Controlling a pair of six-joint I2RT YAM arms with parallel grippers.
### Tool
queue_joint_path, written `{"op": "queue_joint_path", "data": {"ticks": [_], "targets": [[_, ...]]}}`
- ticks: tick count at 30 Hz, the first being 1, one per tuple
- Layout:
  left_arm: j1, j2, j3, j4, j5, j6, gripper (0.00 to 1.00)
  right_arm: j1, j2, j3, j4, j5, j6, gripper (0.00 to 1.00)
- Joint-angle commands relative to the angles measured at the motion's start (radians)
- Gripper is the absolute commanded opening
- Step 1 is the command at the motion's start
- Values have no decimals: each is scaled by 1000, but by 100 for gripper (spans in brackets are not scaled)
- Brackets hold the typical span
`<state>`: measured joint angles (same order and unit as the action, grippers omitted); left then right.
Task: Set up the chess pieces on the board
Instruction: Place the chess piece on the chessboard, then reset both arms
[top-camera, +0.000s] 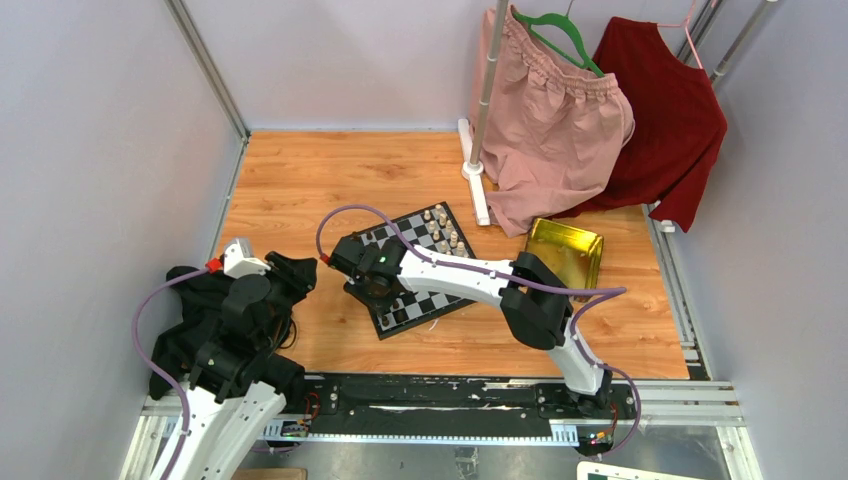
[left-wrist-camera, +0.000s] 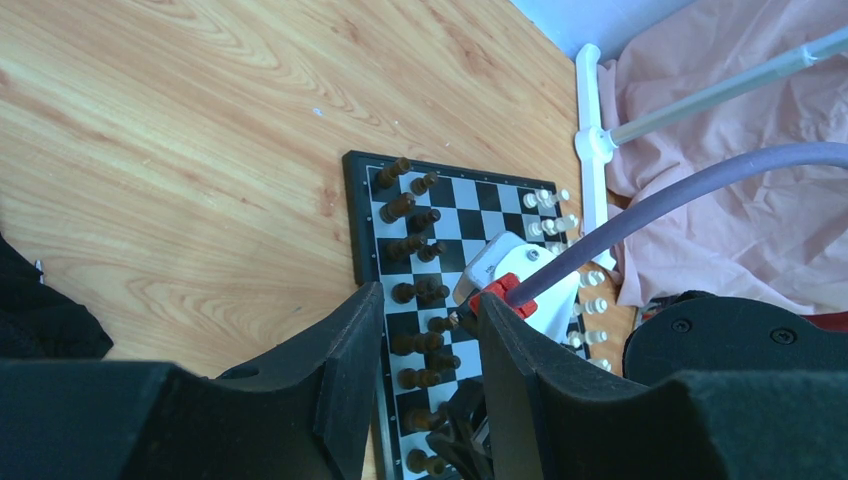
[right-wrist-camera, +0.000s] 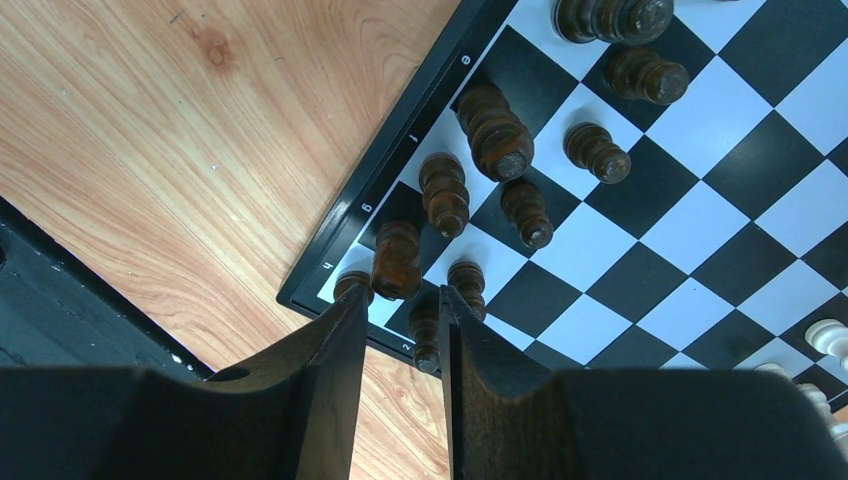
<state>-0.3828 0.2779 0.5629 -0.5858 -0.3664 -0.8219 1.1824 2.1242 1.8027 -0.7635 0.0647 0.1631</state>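
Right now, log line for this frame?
left gripper open, empty, beside board | right gripper open over dark chess pieces at board corner

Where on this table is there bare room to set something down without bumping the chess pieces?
The widest bare table lies between the far edge of the board and the back wall, left of the pink garment. The board's middle rows are free too. Crowded: the dark pieces on its left side, under the right gripper, and the cream pieces opposite.
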Motion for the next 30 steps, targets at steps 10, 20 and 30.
{"op": "queue_joint_path", "data": {"ticks": [10,20,30], "targets": [[5,-13,65,-47,-61,77,46,-3,-193,-49,61,64,-28,38],[5,44,136,-15,-117,223,75,-196,-826,-501,365,401,-53,50],[5,135,17,198,-236,308,100,-517,-1177,-885,527,595,-64,92]]}}
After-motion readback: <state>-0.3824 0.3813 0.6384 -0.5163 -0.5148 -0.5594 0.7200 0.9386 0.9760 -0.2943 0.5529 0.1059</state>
